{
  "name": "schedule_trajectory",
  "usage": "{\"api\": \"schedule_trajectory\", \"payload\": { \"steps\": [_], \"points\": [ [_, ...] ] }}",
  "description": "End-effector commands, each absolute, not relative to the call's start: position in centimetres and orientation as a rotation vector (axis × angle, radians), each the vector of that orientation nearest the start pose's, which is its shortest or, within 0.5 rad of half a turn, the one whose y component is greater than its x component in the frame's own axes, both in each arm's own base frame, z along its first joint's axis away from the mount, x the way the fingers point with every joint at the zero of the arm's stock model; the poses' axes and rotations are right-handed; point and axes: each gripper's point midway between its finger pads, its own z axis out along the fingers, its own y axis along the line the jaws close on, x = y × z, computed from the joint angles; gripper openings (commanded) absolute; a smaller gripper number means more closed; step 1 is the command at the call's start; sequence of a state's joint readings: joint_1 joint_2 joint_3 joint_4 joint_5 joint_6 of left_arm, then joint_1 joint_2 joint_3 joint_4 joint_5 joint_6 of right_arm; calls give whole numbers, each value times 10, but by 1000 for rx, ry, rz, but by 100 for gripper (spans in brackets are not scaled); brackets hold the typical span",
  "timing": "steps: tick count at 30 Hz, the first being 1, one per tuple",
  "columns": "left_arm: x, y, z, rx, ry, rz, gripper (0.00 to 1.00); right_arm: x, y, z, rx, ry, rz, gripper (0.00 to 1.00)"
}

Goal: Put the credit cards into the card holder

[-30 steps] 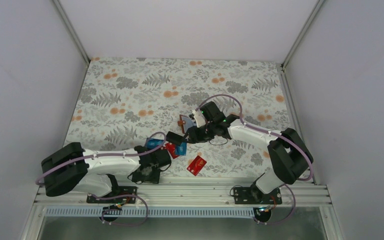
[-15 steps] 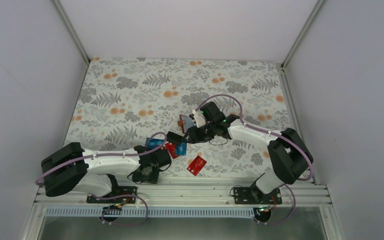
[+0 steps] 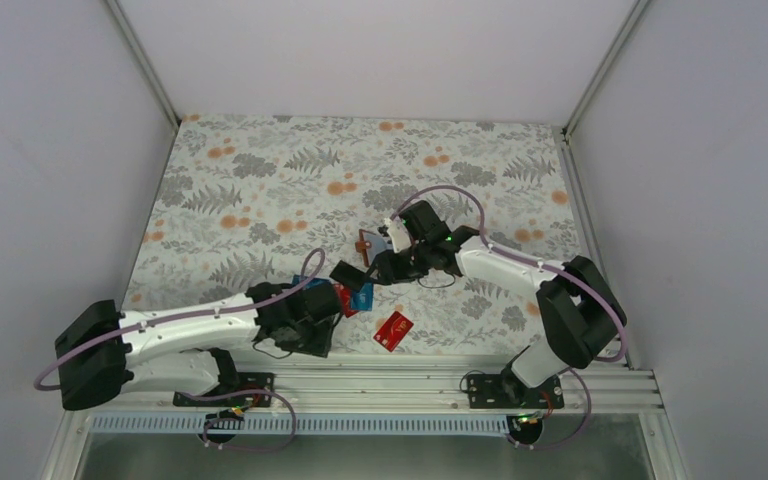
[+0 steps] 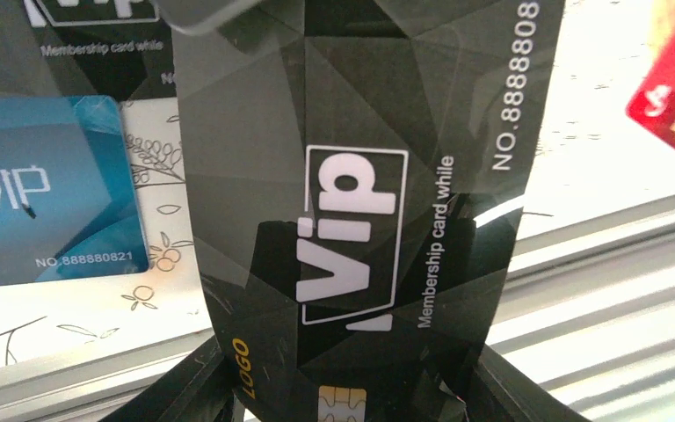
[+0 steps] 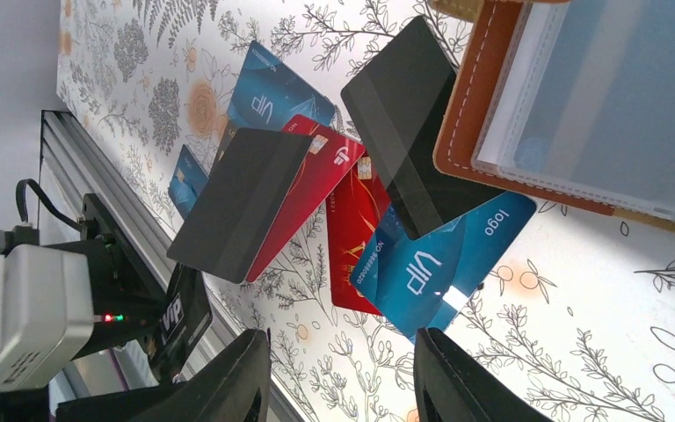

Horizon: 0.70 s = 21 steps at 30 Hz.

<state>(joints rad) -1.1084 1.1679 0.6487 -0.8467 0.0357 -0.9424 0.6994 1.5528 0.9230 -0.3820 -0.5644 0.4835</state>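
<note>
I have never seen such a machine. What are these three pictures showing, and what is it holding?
These are two robot arms fixed at the near edge of a table with a flowered cloth. The overhead picture comes from a camera above and behind them. The other two come from small cameras on each wrist.

The left gripper holds a black VIP card upright, close to its camera. The right gripper is open and empty, above a loose pile of blue, red and black cards. Beside the pile lies the open brown card holder with clear sleeves. One red card lies apart, nearer the arms' bases.
</note>
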Motion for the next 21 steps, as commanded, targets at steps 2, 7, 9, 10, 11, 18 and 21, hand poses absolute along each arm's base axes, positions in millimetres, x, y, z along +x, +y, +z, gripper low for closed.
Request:
{"api": "schedule_trajectory", "payload": {
  "steps": [2,7,9,10,11,18,21],
  "points": [
    [95,-211,74,310,2965,-449,54,229,306,129,-539,2636,1113,43],
    [111,-231,105,323,2855,-544,54,233,296,158,-485,2546,1157,44],
    [119,-241,117,342,2810,-570,54,233,291,169,-466,2515,1190,44],
    [123,-245,122,351,2789,-575,54,233,289,175,-457,2499,1209,44],
    [128,-249,126,361,2771,-574,54,232,287,181,-449,2481,1235,44],
    [165,-280,148,363,2663,-598,54,225,278,210,-422,2382,1421,44],
    [180,-289,153,352,2636,-608,54,227,272,218,-387,2349,1440,44]
  ]
}}
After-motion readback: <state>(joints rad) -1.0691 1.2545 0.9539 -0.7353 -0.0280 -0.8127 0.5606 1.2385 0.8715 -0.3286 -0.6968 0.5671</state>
